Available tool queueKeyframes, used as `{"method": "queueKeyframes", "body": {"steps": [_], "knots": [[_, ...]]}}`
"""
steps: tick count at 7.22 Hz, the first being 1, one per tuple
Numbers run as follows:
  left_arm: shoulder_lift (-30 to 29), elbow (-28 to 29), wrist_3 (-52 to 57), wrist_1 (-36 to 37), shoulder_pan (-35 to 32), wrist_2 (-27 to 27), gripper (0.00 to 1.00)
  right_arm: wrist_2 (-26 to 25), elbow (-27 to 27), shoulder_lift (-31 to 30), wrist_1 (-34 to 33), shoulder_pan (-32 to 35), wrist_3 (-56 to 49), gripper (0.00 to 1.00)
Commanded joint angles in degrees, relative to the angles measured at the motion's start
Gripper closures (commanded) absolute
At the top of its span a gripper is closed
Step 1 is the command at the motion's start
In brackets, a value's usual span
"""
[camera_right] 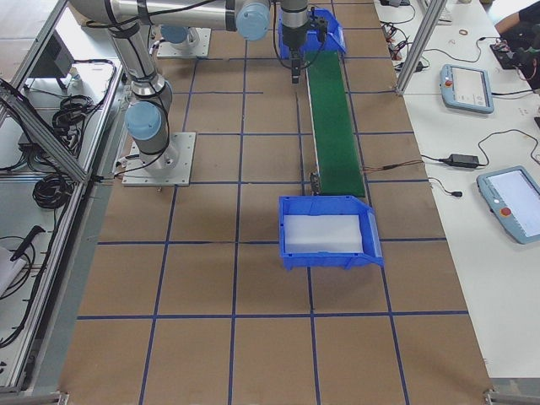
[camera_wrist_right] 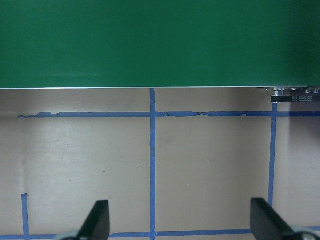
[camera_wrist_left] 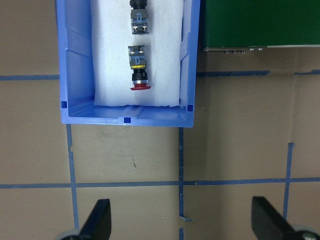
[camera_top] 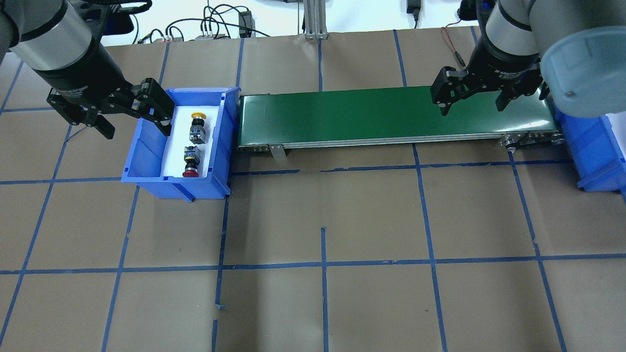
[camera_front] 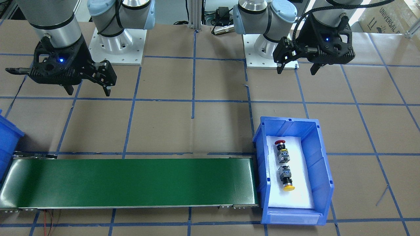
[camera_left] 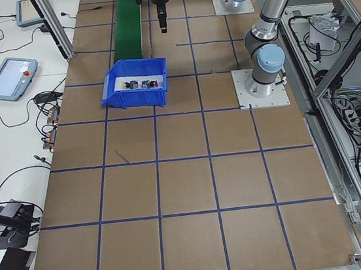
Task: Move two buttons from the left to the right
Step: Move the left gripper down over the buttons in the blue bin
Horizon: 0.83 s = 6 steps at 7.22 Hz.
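Note:
The red-capped button (camera_front: 281,147) and the yellow-capped button (camera_front: 286,179) lie end to end on white foam in the blue bin (camera_front: 323,164) on my left side. They also show in the overhead view, red (camera_top: 191,161) and yellow (camera_top: 197,126). In the left wrist view the red button (camera_wrist_left: 138,72) shows whole, and the other button's body (camera_wrist_left: 139,20) is cut off at the top edge. My left gripper (camera_top: 137,134) (camera_front: 296,72) is open and empty, hovering over the table beside the bin. My right gripper (camera_top: 472,110) (camera_front: 88,94) is open and empty, hovering near the conveyor's right end.
A green conveyor belt (camera_top: 391,115) runs from the left bin to a second blue bin (camera_top: 592,146) at the right end, which holds only white foam in the exterior right view (camera_right: 325,232). The table is brown with blue tape lines. Arm bases stand at the robot's side.

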Motion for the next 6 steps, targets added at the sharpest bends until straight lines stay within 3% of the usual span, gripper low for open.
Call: {"method": "queueKeyframes", "body": {"steps": [1,2,4,6], "knots": [[-0.1,0.6,0.0,-1.0,0.8,2.7,0.00,0.1,0.1,0.0,0.1,0.1,0.3,0.00],[-0.9,0.7,-0.2,-0.8,0.3,0.9,0.00,0.2,-0.1,0.0,0.1,-0.1,-0.3,0.00],[-12.4,3.0,3.4,9.6,1.0,0.3,0.00,0.1,0.0,0.1,0.0,-0.1,-0.3,0.00],[-19.8,1.9,4.2,19.5,1.8,0.5,0.00,-0.2,0.2,0.1,0.0,-0.1,-0.3,0.00]]}}
